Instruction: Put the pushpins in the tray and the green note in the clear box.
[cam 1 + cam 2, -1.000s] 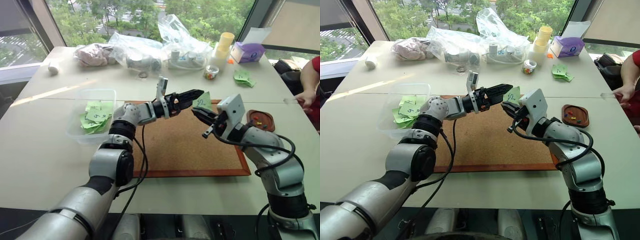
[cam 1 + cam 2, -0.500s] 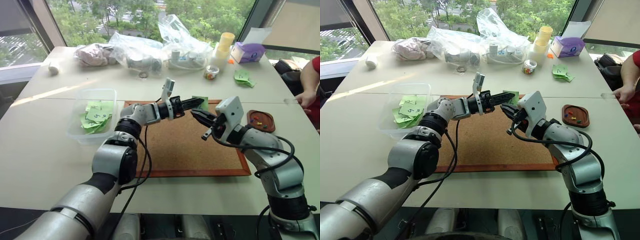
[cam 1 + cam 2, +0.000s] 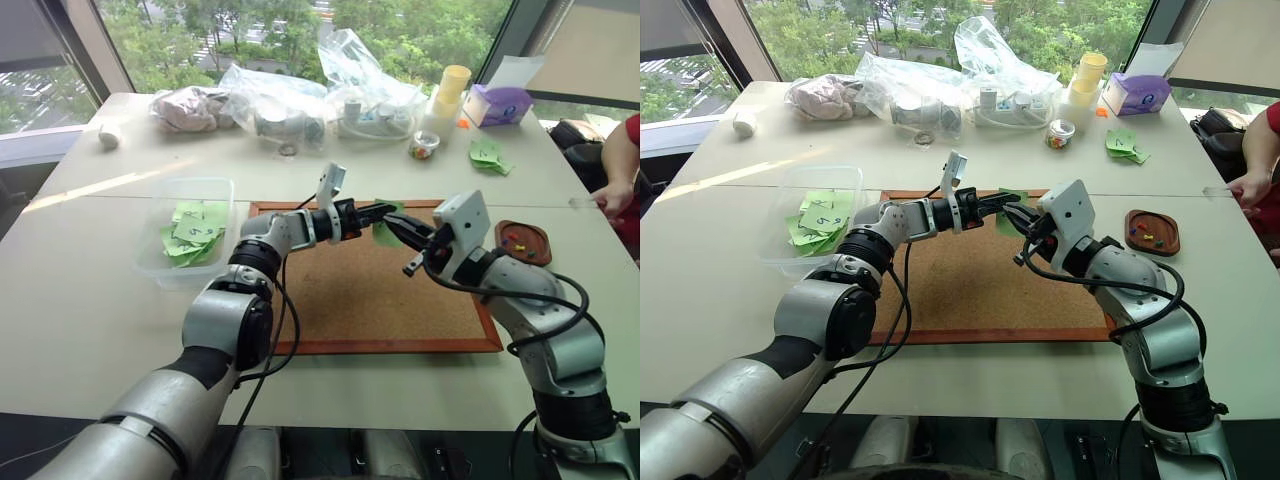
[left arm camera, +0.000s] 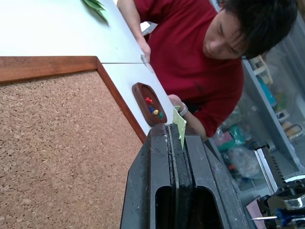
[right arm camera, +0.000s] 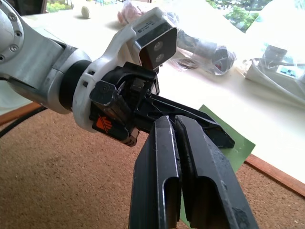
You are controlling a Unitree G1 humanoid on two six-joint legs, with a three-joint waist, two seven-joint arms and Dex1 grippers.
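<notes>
Grippers meet over the far edge of the corkboard (image 3: 380, 290): the left gripper (image 3: 385, 212) is pinched together on the green note (image 3: 384, 233), and the right gripper (image 3: 395, 227), also closed, pinches the same slip. It looks like a handover. Pushpins (image 3: 516, 240) already lie in the tray (image 3: 524, 244) to the right; the note has yet to reach the clear box (image 3: 150, 252) at the left, where other green slips lie. Both forearms reach level, converging mid-table.
</notes>
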